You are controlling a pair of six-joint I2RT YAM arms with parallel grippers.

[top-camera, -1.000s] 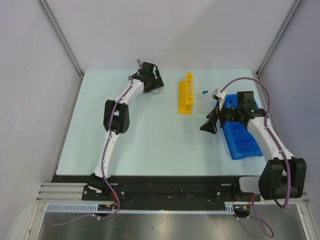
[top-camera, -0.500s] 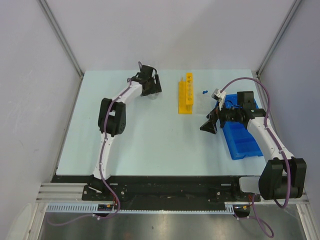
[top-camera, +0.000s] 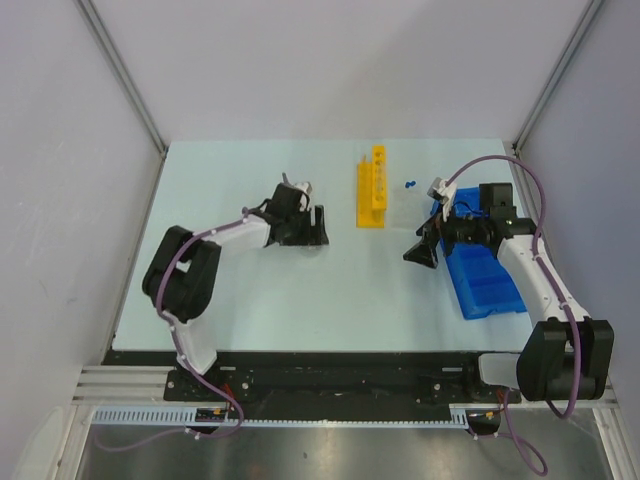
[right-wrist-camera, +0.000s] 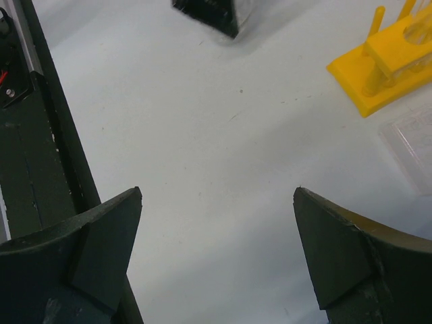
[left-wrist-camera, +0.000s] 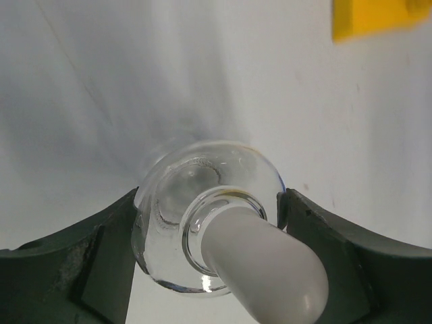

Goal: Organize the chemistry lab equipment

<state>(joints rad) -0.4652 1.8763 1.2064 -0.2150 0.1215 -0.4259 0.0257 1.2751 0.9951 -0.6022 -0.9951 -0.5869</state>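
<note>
Left gripper (left-wrist-camera: 209, 202) clamps the stoppered flask (left-wrist-camera: 169, 192) by slick round glass; you risk slippage. Right gripper (right-wrist-camera: 217, 196) gapes, empty.

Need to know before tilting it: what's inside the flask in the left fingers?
No liquid shows through the clear flask; a white stopper plugs its neck. The left fingers cover both flanks, so those parts are hidden.

We see small clear white-stoppered glass flask (left-wrist-camera: 169, 196) clamped in left claw (left-wrist-camera: 208, 210), yellow holed tube rack (top-camera: 373, 188) upright, blue compartmented bin (top-camera: 487, 280) far right.
</note>
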